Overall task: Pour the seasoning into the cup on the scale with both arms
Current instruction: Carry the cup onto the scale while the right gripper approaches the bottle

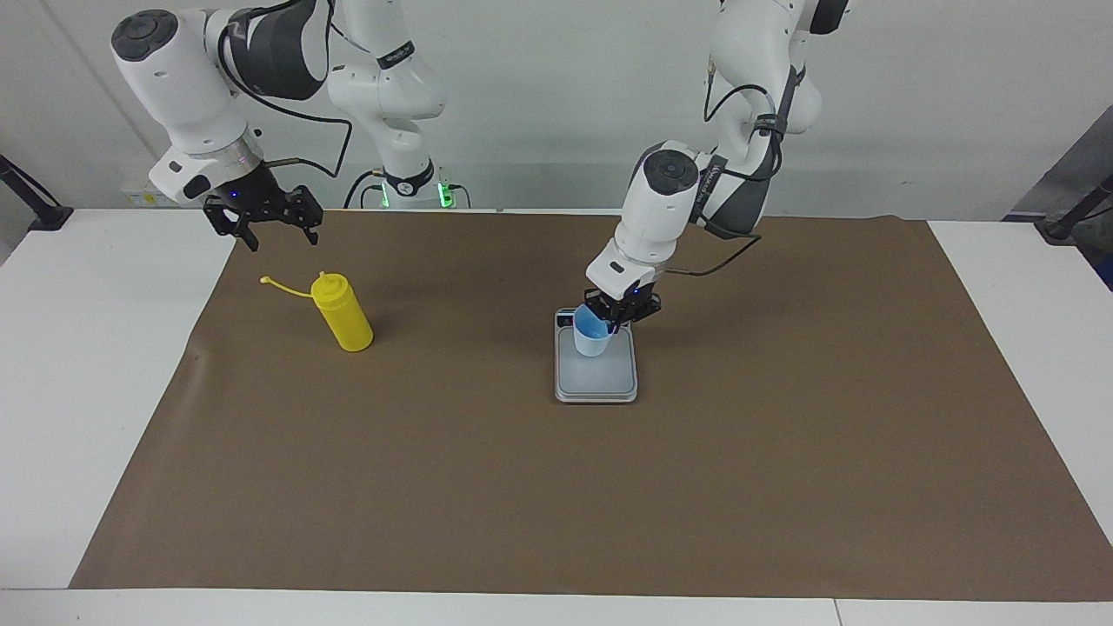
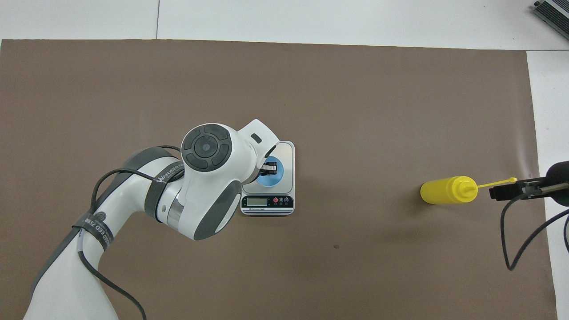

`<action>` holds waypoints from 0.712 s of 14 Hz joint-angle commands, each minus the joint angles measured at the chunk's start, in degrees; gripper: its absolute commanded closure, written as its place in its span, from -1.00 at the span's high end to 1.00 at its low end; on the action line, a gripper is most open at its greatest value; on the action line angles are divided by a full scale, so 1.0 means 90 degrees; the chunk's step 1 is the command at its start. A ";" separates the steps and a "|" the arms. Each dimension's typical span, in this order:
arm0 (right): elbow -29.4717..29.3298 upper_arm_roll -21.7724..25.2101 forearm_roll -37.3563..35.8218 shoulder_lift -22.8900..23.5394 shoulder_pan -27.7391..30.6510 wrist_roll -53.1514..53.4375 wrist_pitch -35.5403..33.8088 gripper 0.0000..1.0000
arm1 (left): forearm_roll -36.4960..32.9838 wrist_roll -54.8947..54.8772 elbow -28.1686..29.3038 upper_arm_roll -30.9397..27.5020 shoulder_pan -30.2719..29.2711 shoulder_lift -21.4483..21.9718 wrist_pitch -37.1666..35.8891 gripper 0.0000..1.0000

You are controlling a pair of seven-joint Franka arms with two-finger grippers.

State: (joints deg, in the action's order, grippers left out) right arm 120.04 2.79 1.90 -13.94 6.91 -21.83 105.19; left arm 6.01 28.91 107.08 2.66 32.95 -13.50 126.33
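The pale blue cup (image 1: 591,337) is on the plate of the silver-grey scale (image 1: 596,381), slightly tilted; I cannot tell whether its base rests on the plate. My left gripper (image 1: 611,318) is shut on the cup's rim at the right side in the facing view. From above, the left gripper (image 2: 268,169) covers part of the cup (image 2: 274,176) on the scale (image 2: 287,153). The yellow seasoning bottle (image 1: 345,315) stands on the mat toward the right arm's end, its cap strand (image 1: 283,286) hanging out. My right gripper (image 1: 276,231) is open and empty in the air, above and beside the bottle (image 2: 444,190).
A brown mat (image 1: 556,487) covers most of the white table (image 1: 87,348). The scale's display strip (image 2: 266,202) faces the robots. The right gripper (image 2: 500,192) shows at the mat's edge in the overhead view.
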 commanded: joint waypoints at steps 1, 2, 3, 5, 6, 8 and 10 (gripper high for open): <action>0.0928 0.0148 0.0597 -0.0570 0.0257 -0.1320 0.0625 1.00 | 0.0113 0.0030 0.0123 -0.0100 0.0041 -0.0032 0.0484 -1.00; 0.1143 0.0236 0.0745 -0.0657 0.0364 -0.1798 0.0791 1.00 | 0.0113 0.0040 0.0123 -0.0100 0.0050 -0.0062 0.0466 -1.00; 0.1338 0.0334 0.0939 -0.0745 0.0442 -0.2383 0.0967 1.00 | 0.0113 0.0040 0.0123 -0.0110 0.0050 -0.0072 0.0466 -1.00; 0.1622 0.0500 0.1476 -0.0785 0.0676 -0.3661 0.1240 1.00 | 0.0103 0.0040 0.0123 -0.0120 0.0030 -0.0063 0.0271 -1.00; 0.1797 0.0510 0.1807 -0.0785 0.0822 -0.4306 0.1493 1.00 | 0.0094 0.0040 0.0094 -0.0130 0.0021 -0.0062 0.0164 -1.00; 0.2091 0.0511 0.2451 -0.0747 0.1086 -0.5304 0.1739 1.00 | 0.0084 0.0079 0.0084 -0.0130 0.0021 -0.0062 0.0134 -1.00; 0.2354 0.0511 0.3165 -0.0630 0.1341 -0.6280 0.1973 1.00 | 0.0084 0.0079 0.0084 -0.0130 0.0021 -0.0062 0.0114 -1.00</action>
State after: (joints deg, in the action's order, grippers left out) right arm 137.69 7.89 25.25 -19.06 16.73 -70.65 120.12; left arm 6.04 29.11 107.60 1.91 32.85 -14.33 128.25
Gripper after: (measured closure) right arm 0.000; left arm 0.969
